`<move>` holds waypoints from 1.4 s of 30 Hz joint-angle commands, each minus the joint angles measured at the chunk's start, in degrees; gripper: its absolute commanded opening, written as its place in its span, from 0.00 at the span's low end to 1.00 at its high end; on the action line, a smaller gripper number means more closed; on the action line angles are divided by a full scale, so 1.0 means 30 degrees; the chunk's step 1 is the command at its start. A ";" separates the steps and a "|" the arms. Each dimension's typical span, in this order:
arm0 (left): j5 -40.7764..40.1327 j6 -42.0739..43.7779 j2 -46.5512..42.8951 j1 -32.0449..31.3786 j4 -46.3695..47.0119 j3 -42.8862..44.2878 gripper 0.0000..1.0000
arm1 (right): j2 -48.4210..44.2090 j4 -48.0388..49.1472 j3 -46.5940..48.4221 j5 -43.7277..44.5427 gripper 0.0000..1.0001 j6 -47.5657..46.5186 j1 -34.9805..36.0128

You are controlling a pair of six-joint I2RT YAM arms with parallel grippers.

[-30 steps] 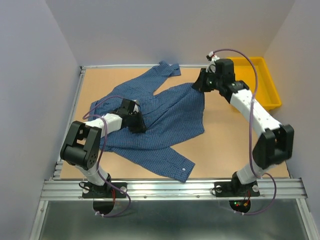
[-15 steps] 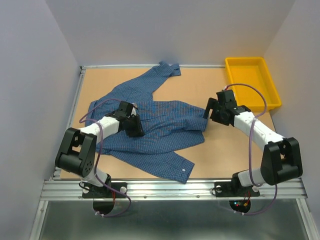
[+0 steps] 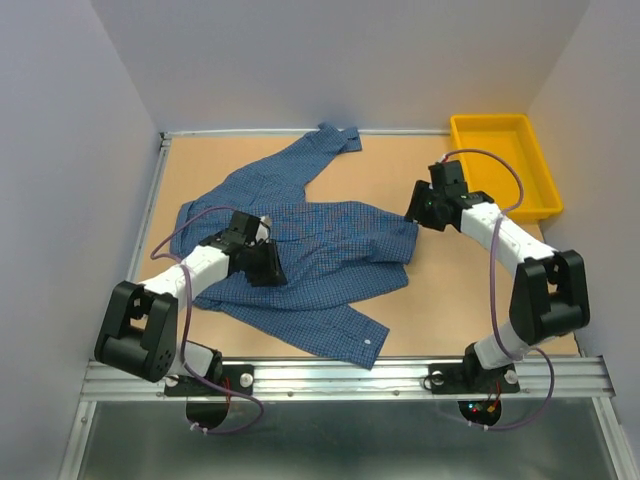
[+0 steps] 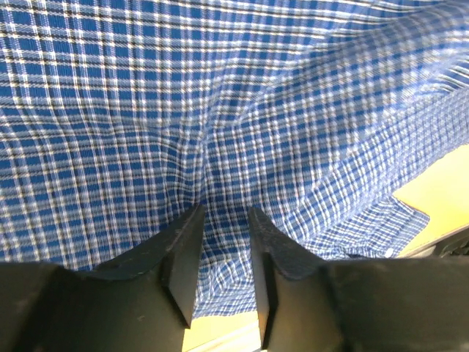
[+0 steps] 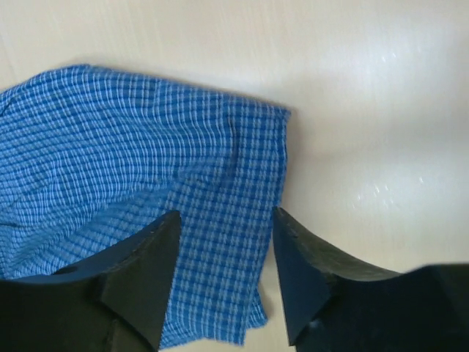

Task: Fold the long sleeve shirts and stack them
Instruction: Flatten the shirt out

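Yellow rectangular plastic tray [image 3: 500,160] sits at the far right corner, apart from the cloth; only its own yellow floor shows. Blue fine-check long sleeve shirt [image 3: 340,250] lies spread over the left and middle of the tan table [image 3: 460,290], one sleeve running far, the other near. My left gripper [image 4: 223,220] is part open just over a puckered ridge of the shirt. My right gripper [image 5: 226,220] is spread wide over the shirt's right hem corner, gripping nothing; contact with the cloth not discernible.

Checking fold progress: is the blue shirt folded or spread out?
Spread out: the shirt body is rumpled, but both sleeves lie stretched out flat.
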 commanded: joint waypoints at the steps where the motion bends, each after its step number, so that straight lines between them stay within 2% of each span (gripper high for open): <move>1: -0.0241 0.1090 -0.1052 -0.0390 -0.0168 0.2107 0.45 | 0.2224 0.0955 0.3126 -0.0933 0.55 -0.1453 -0.0060; 5: -0.0476 0.2321 0.0001 -0.1561 0.0212 0.4334 0.47 | 0.4188 0.1305 0.4418 -0.1924 0.49 -0.2246 -0.0060; 8: -0.0592 0.2675 0.1377 -0.1885 0.0594 0.5535 0.47 | 0.5449 0.1335 0.5150 -0.2019 0.49 -0.2450 -0.0060; 12: -0.2231 0.2646 0.3631 -0.1856 0.0597 0.7001 0.47 | 0.6826 0.1394 0.5884 -0.3038 0.53 -0.3036 -0.0060; 14: -0.1943 0.2530 0.5417 -0.1856 0.0069 0.7705 0.47 | 0.7267 0.1394 0.5768 -0.3862 0.54 -0.3067 -0.0002; 17: -0.0771 0.2062 0.6769 -0.1885 0.0155 0.7094 0.44 | 0.7385 0.1482 0.4833 -0.3893 0.54 -0.2951 0.0261; 21: -0.0154 0.1533 0.6188 -0.1886 0.0185 0.5192 0.41 | 0.6541 0.1482 0.3017 -0.4361 0.55 -0.2307 0.0583; 25: -0.0270 0.1502 0.4138 -0.1886 -0.0283 0.3023 0.41 | 0.5164 0.1482 0.0820 -0.4509 0.57 -0.1516 0.0877; 31: 0.1045 0.1854 0.2176 -0.1915 -0.1074 0.0679 0.41 | 0.3259 0.1365 -0.0122 -0.4276 0.58 -0.1164 0.0877; 35: 0.1107 0.2060 0.1411 -0.1915 -0.1573 0.0324 0.41 | 0.3049 0.1306 0.0725 -0.3366 0.57 -0.0988 0.0877; 39: 0.1048 0.1914 0.1234 -0.1915 -0.1485 0.0382 0.42 | 0.3138 0.1101 0.0876 -0.5059 0.53 -0.0432 0.0877; 40: 0.1048 0.1855 0.1263 -0.1915 -0.1369 0.0440 0.42 | 0.3021 0.1072 0.0759 -0.5239 0.47 -0.0314 0.0877; 42: 0.1106 0.1768 0.1234 -0.1915 -0.1164 0.0558 0.42 | 0.2700 0.0897 0.0030 -0.4603 0.47 -0.0051 0.0906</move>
